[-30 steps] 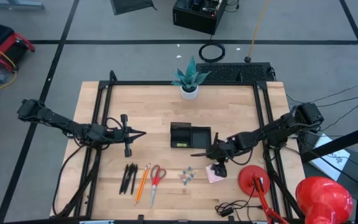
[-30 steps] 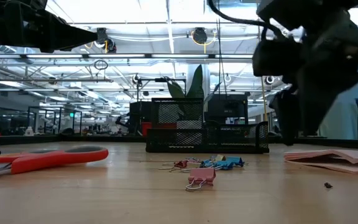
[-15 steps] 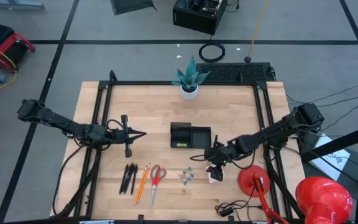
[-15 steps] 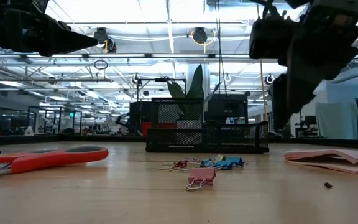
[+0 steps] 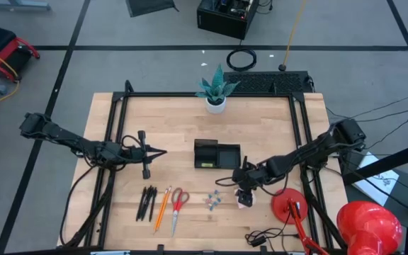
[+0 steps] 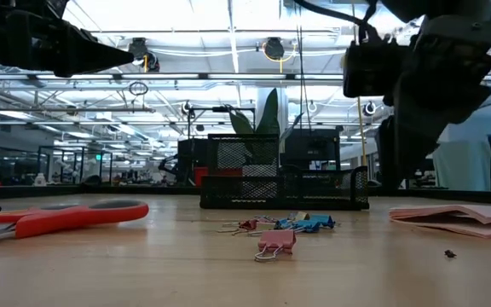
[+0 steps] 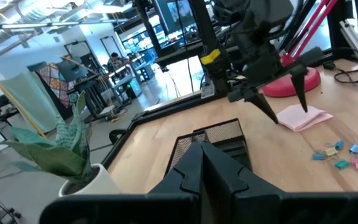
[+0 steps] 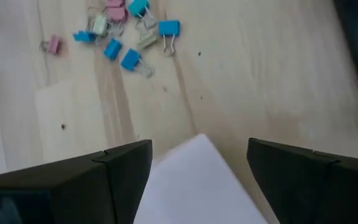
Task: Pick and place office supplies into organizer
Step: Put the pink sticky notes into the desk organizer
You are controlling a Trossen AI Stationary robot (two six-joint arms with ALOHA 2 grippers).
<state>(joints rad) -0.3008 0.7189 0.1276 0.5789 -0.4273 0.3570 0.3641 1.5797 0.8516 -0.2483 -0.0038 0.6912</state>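
Now, item one: my right hand has stayed low over the last second and sits directly above the pink sticky-note pad, fingers spread wide with nothing between them. In the right wrist view the pad lies centred in the gap, one finger on either side.

Item two: sticky-note pad, flat on the counter, near the red lamp base, not yet gripped.

Item three: clips, loose cluster, just beside the pad, untouched.

Item four: scissors, pencil and pens, laid side by side at the near edge, well apart from my right hand.

Item five: organizer, near the counter's middle; contents hard to tell.

Item six: my left hand, closed and empty, hovering left of the organizer, unmoved.

Assessment: my right hand is over the pad; moving on, still open, looks like the next move. Nothing appears sorted yet.
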